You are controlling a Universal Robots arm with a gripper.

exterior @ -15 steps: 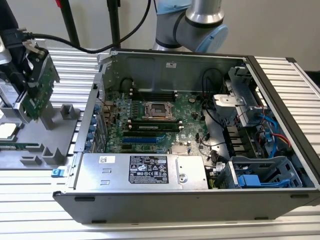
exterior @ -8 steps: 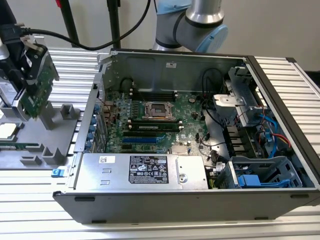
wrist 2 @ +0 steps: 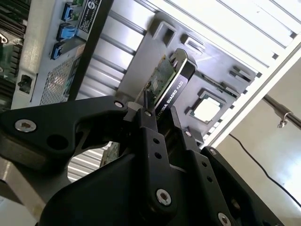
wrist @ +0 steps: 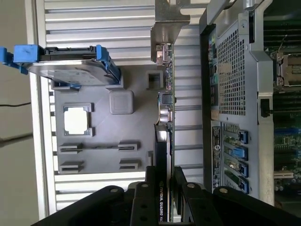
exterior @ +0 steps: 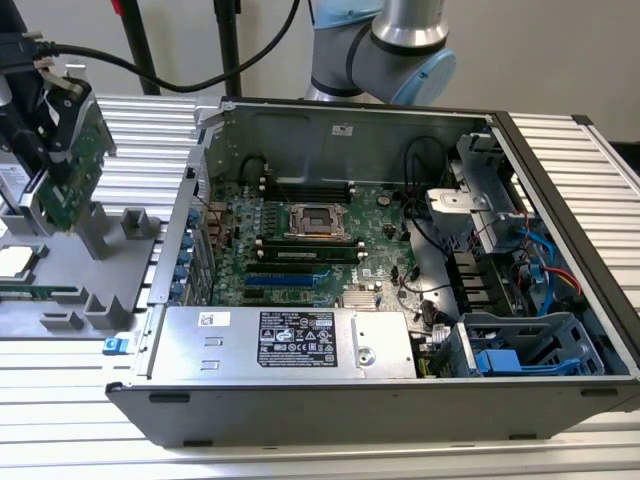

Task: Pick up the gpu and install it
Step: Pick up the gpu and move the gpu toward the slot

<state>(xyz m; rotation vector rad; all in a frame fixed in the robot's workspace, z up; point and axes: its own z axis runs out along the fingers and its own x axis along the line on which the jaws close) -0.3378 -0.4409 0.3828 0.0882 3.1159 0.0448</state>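
Note:
In the exterior view the gpu (exterior: 78,165) hangs tilted at the far left, its green board facing out, over a grey parts holder (exterior: 110,262). My gripper (exterior: 58,160) is shut on it from above. Both wrist views show the black fingers (wrist 2: 146,123) clamped on the card's two faces, with the gripper (wrist 2: 162,118) around the card's middle. The gpu (wrist 2: 170,84) shows its black cover edge and green board there. In the first wrist view the gpu (wrist: 163,127) is seen edge-on, its silver bracket (wrist: 166,26) at the far end and the gripper (wrist: 162,184) closed around it.
An open computer case (exterior: 350,405) fills the exterior view's middle and right, with the large motherboard (exterior: 380,205) and a power supply (exterior: 290,340) inside. The holder also carries a processor chip (wrist: 76,120) and a hard drive in a blue caddy (wrist: 70,70).

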